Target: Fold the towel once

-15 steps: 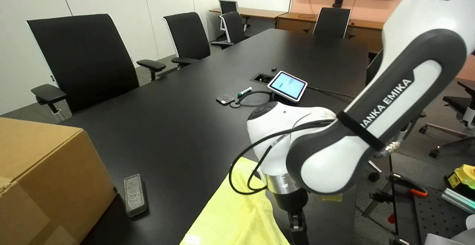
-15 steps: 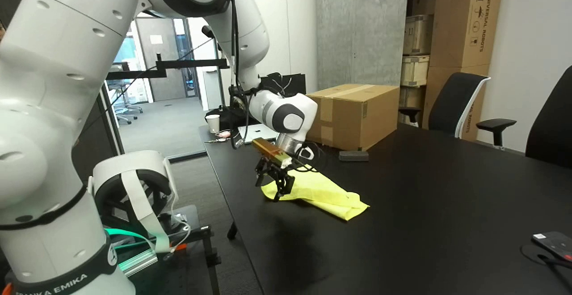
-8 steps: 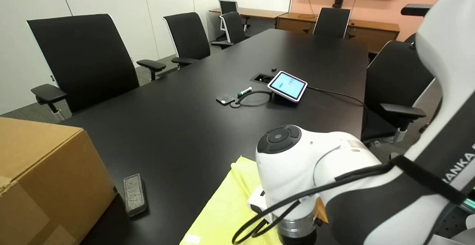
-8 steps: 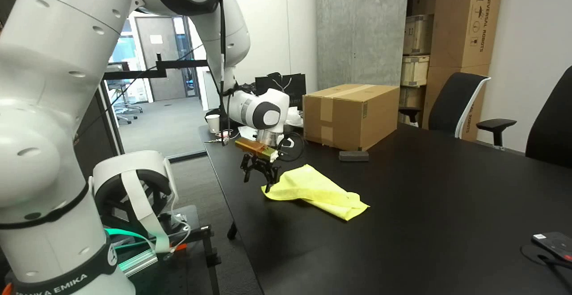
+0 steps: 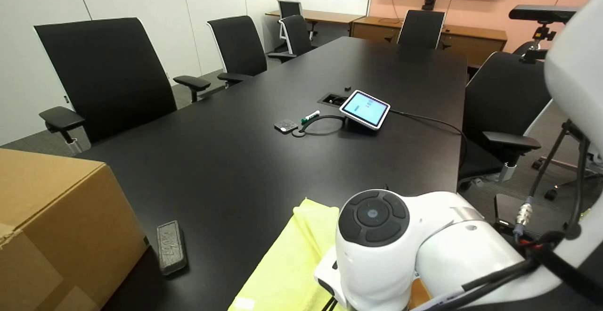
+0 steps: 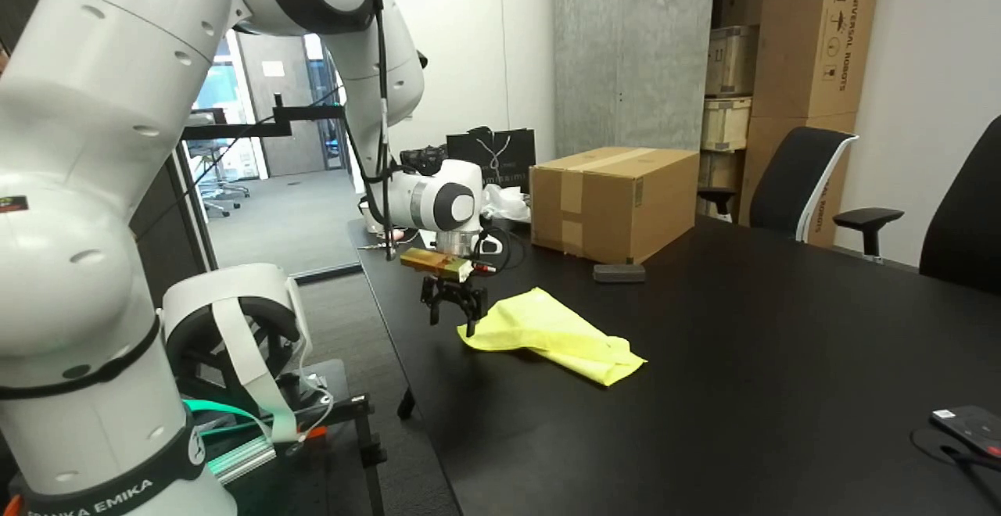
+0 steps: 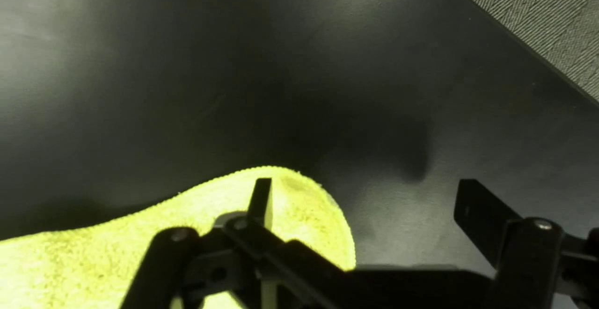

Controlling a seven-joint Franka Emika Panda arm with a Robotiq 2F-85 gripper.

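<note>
Closest to the towel (image 6: 539, 324) is the gripper (image 7: 365, 182), and that is what has changed: over the last second it shifts to the towel's rounded end, the one toward the nearest edge of the table (image 6: 704, 406), while the towel's outline stays the same. I take this as lining up for a grasp; the folding itself gains nothing yet. The jaws stand wide apart and hold nothing: one finger (image 7: 258, 201) hangs over the towel's end, the other finger (image 7: 482, 215) past it, above bare table. Their height over the towel is hard to tell. The towel lies rumpled on the table, one layer seemingly lapped over another at the end away from the gripper; whether that counts as the fold, I cannot say. The arm (image 6: 356, 86) rises well away from the towel, arches across and brings the gripper over that rounded end, fingers pointing downward. Closing here would likely catch only a little edge. Farther from the towel lies the eraser (image 6: 619, 274), then the box (image 6: 598, 219), and farthest the tablet (image 5: 365, 109), well apart from it.
</note>
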